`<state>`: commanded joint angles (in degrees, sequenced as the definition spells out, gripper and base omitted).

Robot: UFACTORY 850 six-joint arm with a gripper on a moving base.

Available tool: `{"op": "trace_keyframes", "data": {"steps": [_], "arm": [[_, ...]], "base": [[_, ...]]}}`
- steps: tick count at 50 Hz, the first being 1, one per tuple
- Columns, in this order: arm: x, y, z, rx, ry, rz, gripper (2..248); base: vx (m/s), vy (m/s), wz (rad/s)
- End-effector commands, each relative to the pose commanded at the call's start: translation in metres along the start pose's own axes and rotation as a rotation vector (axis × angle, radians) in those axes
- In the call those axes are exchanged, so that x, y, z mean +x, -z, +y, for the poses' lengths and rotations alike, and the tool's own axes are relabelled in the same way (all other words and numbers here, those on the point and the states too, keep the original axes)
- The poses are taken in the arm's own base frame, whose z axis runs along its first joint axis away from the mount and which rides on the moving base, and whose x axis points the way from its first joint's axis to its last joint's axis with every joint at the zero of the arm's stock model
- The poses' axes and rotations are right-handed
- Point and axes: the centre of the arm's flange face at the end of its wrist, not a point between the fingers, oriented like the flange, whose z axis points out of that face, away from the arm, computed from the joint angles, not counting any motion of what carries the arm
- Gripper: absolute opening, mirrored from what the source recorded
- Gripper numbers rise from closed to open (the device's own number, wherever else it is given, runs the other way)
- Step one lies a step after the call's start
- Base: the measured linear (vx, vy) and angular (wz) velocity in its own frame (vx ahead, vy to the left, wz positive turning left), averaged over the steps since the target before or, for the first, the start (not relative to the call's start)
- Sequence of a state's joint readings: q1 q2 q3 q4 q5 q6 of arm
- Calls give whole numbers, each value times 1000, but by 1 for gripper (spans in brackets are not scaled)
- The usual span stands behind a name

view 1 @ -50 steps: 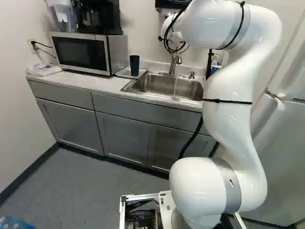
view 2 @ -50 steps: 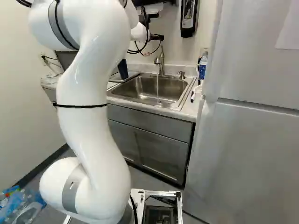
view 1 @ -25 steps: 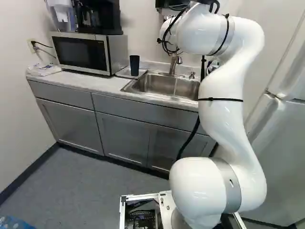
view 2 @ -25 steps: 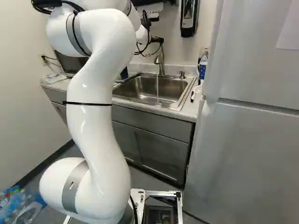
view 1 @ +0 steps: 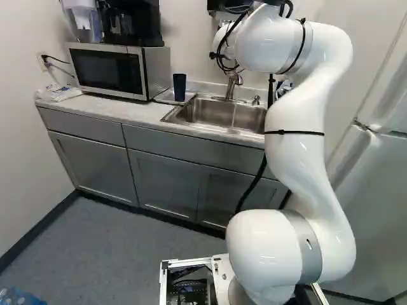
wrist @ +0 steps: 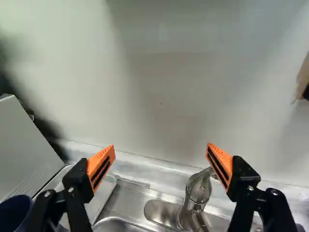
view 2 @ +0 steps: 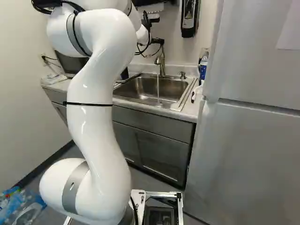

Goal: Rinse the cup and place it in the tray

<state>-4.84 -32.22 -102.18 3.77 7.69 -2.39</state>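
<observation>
Wide open, my gripper (wrist: 160, 157) has nothing between its fingers in the wrist view; the faucet (wrist: 195, 200) stands just past one finger and the metal tray (wrist: 99, 195) lies by the other. The base views do not show the fingers clearly. A dark blue cup (view 1: 179, 87) stands upright on the tray (view 1: 164, 97), left of the sink (view 1: 213, 114) in the left base view. In the wrist view the cup (wrist: 15, 211) is just left of the tray-side finger. Water (view 2: 158, 89) runs from the faucet (view 2: 161, 63) into the sink.
A microwave (view 1: 108, 70) sits on the counter (view 1: 127, 111) beside the tray. A soap dispenser (view 2: 189, 18) hangs on the wall above the sink's right side; a refrigerator (view 2: 253, 140) stands right of the counter. Plastic bottles (view 2: 21, 208) lie at the lower left.
My upper arm has swung leftward in the left base view and rightward in the right base view, mostly during the earlier half-second. The base, cup and tray have not moved.
</observation>
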Motion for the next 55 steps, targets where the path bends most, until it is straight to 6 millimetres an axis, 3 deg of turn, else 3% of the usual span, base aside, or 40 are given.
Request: {"op": "trace_keyframes", "data": {"steps": [55], "arm": [[-5, 20, -4, 7, 1, -56, 247]], "base": [[0, 0, 0]]}}
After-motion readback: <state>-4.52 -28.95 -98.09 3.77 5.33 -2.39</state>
